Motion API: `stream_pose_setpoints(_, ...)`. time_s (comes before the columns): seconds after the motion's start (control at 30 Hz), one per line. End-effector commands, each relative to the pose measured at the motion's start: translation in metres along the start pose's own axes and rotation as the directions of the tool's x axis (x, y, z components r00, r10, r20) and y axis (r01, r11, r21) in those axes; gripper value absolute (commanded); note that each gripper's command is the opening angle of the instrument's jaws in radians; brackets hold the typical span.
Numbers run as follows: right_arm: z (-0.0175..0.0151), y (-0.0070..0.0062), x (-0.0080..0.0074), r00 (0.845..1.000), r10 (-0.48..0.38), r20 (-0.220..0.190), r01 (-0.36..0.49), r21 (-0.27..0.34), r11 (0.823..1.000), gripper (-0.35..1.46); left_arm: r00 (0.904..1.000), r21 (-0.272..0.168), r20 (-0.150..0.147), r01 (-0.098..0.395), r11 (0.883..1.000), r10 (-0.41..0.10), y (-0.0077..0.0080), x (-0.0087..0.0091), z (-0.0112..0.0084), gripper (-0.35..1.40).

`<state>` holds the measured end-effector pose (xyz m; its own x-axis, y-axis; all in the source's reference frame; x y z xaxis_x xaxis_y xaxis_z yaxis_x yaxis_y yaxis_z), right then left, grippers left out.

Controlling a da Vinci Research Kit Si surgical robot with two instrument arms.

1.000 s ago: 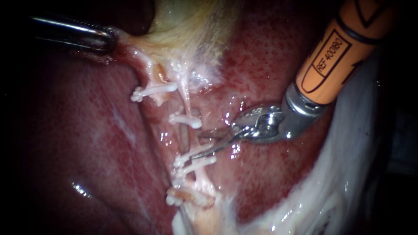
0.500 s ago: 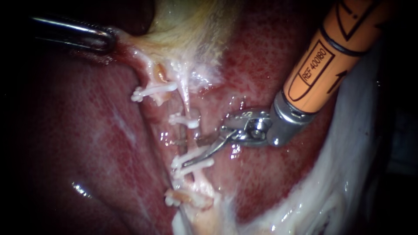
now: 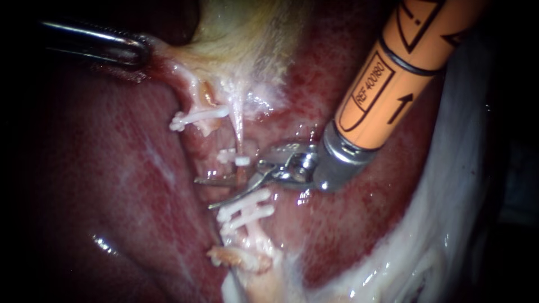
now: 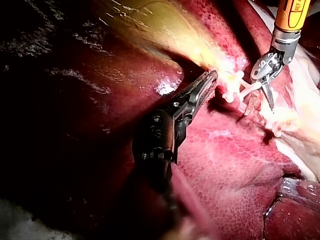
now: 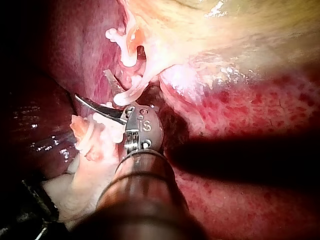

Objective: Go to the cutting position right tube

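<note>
The right tube (image 3: 240,133) runs as a thin pale strand from the gallbladder (image 3: 247,39) down to white clips (image 3: 247,205). Another small clip (image 3: 234,158) sits higher on it. My right instrument (image 3: 204,193), on an orange shaft, has its two thin blades open, and the tube passes between them in the gap between the upper and lower clips. In the right wrist view the blades (image 5: 100,92) also stand apart beside the pale tube (image 5: 134,90). My left instrument (image 3: 137,50) is shut on gallbladder tissue at the upper left, as the left wrist view (image 4: 210,80) shows too.
Red liver (image 3: 112,185) surrounds the tubes. To the left, a short stump carries a white clip (image 3: 199,116), and a frayed end (image 3: 233,257) lies below the lower clips. Whitish tissue (image 3: 426,247) lies at the lower right. The orange shaft (image 3: 393,73) crosses the upper right.
My right instrument has moved left across the liver to the tube. Its blades now reach past the tube on both sides. The left instrument has held still.
</note>
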<state>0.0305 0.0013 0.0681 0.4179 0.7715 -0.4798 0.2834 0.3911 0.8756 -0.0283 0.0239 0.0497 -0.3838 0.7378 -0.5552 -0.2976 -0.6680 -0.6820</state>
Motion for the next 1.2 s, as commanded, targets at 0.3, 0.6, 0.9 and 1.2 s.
stream_pose_setpoints(0.3,0.0007,0.0000,0.0004,1.000,0.000,-0.022,0.000,0.002,1.000,1.18,1.0000,0.001,0.000,0.000,1.000,0.000,0.0000,0.0000,0.0001,-0.35)
stream_pose_setpoints(0.6,0.0012,-0.0029,0.0016,0.999,0.006,-0.049,-0.005,0.028,1.000,1.27,1.0000,0.000,0.000,0.000,1.000,0.000,0.0000,0.0000,0.0000,-0.35)
stream_pose_setpoints(0.9,0.0010,-0.0049,0.0028,0.997,0.013,-0.073,-0.009,0.052,0.999,1.27,1.0000,-0.001,0.000,0.000,1.000,0.000,-0.0001,0.0000,-0.0001,-0.35)
stream_pose_setpoints(1.2,0.0010,-0.0049,0.0028,0.997,0.013,-0.076,-0.009,0.054,0.999,1.27,1.0000,-0.001,0.000,0.000,1.000,0.000,-0.0001,0.0000,-0.0001,-0.35)
